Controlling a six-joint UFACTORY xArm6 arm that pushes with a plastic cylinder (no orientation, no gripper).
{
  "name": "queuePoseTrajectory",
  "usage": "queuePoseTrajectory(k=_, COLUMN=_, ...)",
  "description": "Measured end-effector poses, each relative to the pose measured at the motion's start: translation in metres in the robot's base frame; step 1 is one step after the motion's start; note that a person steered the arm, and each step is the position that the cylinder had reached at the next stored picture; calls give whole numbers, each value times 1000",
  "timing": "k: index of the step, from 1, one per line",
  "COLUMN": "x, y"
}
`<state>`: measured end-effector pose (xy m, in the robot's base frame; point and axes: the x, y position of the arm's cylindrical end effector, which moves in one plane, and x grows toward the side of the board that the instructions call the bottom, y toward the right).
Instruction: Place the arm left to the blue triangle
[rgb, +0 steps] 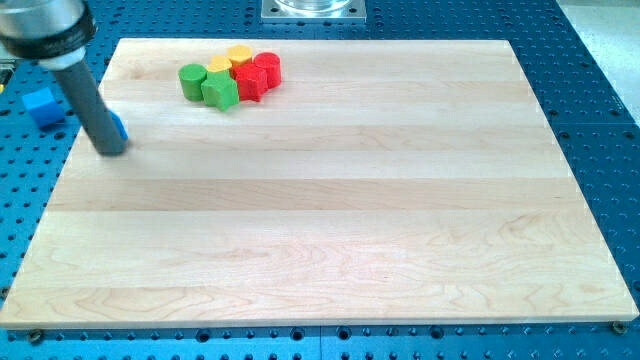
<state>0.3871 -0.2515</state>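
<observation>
My tip (112, 150) rests on the far left part of the wooden board (320, 230), close to its left edge. I have no fingers to spread or press together, only a straight dark rod that leans up toward the view's top left.

Just behind the rod's lower end, on its right side, a small sliver of a blue block (119, 127) peeks out; most of it is hidden by the rod, so I cannot make out its shape. My tip sits touching or just beside it, on its left and a little nearer.

Off the board, on the blue perforated table (600, 120) to the left, lies a blue cube (44, 106).

Far along the board sits a tight cluster: a green cylinder (192, 80), a green block (221, 90), a yellow block (219, 66), a yellow cylinder (239, 56), a red block (249, 82) and a red cylinder (267, 68), all touching or nearly so, well apart from my tip.
</observation>
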Motion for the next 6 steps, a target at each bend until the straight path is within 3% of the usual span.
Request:
queuePoseTrajectory(k=1, x=-44, y=5)
queuePoseTrajectory(k=3, x=-23, y=-17)
queuePoseTrajectory(k=4, x=-59, y=-9)
queuePoseTrajectory(k=5, x=-63, y=-11)
queuePoseTrajectory(k=6, x=-47, y=-50)
